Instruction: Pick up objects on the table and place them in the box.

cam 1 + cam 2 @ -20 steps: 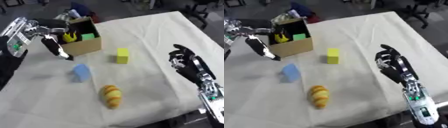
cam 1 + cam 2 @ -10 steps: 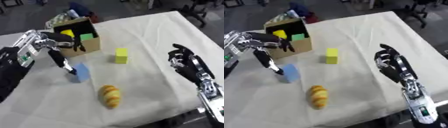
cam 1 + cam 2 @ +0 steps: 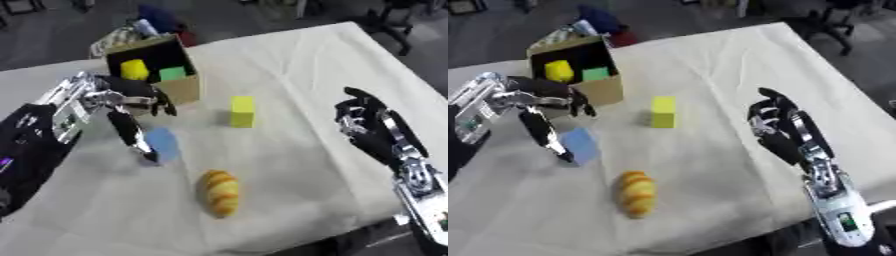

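Observation:
A light blue block (image 3: 163, 144) lies on the white cloth left of centre. My left hand (image 3: 127, 104) hovers right over it, open, upper fingers bent down at the tips, one long finger reaching down along the block's left side. A yellow block (image 3: 242, 111) stands near the middle. An orange-yellow bread-like item (image 3: 220, 192) lies nearer the front. The cardboard box (image 3: 181, 89) at the back left holds a yellow cube (image 3: 134, 69) and a green cube (image 3: 172, 74). My right hand (image 3: 372, 127) hangs open at the right, holding nothing.
The table's cloth (image 3: 297, 75) runs to its edges at right and front. Dark floor, a blue object (image 3: 159, 17) and chair legs lie beyond the far edge, behind the box.
My left hand has moved away from the box, down and toward the light blue block, and now reaches beside it. The right hand has stayed in place.

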